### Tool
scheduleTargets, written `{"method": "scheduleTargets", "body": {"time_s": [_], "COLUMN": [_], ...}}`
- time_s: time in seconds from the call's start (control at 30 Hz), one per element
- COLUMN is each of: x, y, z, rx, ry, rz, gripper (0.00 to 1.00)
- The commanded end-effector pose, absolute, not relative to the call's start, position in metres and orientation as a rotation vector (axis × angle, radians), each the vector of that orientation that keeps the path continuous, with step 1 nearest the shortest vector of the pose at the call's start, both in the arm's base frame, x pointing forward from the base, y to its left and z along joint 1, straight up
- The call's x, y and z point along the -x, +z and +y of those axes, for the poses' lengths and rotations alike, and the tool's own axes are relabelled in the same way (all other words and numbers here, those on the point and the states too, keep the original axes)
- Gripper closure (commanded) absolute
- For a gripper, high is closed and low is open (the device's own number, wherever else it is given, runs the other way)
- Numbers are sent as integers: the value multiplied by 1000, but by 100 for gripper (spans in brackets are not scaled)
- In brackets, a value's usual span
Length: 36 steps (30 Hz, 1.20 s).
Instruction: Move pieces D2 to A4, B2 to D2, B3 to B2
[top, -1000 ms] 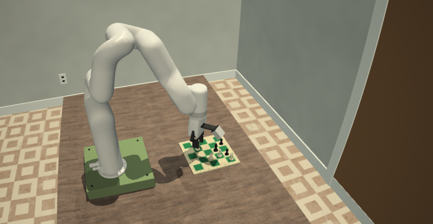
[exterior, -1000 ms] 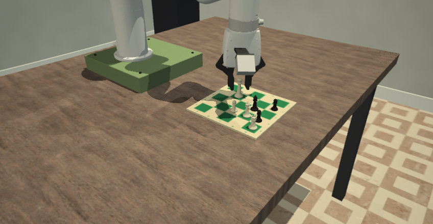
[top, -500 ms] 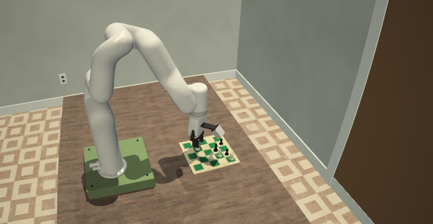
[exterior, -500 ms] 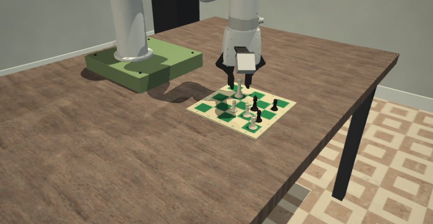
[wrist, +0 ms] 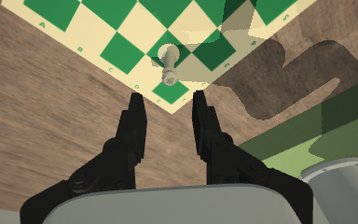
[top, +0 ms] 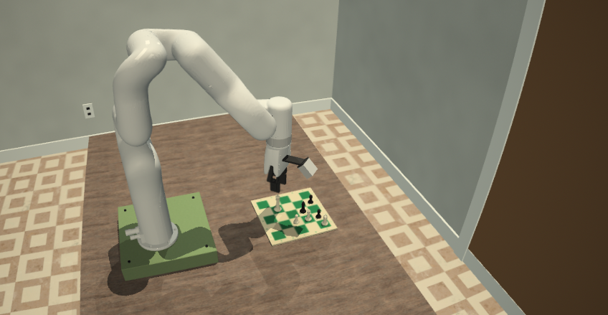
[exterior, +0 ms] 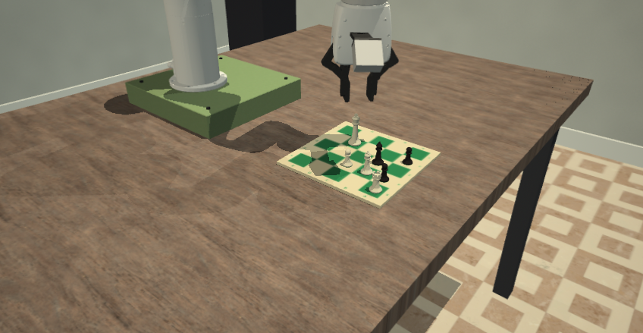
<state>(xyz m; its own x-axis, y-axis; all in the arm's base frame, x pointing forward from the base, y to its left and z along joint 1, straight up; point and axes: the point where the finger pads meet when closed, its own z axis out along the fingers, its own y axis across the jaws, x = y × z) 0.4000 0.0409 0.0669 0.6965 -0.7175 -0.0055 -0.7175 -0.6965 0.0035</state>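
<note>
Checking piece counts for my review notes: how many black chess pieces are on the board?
3. In the exterior view, a tall black piece stands near the middle, one black pawn toward the right corner, another beside the white piece nearest the front.
</note>
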Motion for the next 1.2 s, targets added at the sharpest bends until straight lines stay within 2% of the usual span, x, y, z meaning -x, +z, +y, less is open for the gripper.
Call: {"method": "scheduleTargets", "body": {"time_s": [0.0, 0.3, 0.33, 1.17], "x": [-400, -400, -400, -400], "y": [77, 91, 91, 91], "z": [41, 41, 41, 41], "rx": [-2892, -2892, -2892, -2897], "ry": [-11, -11, -11, -11], "rz": [-1223, -1223, -1223, -1212], "gripper": [58, 58, 0, 0]}}
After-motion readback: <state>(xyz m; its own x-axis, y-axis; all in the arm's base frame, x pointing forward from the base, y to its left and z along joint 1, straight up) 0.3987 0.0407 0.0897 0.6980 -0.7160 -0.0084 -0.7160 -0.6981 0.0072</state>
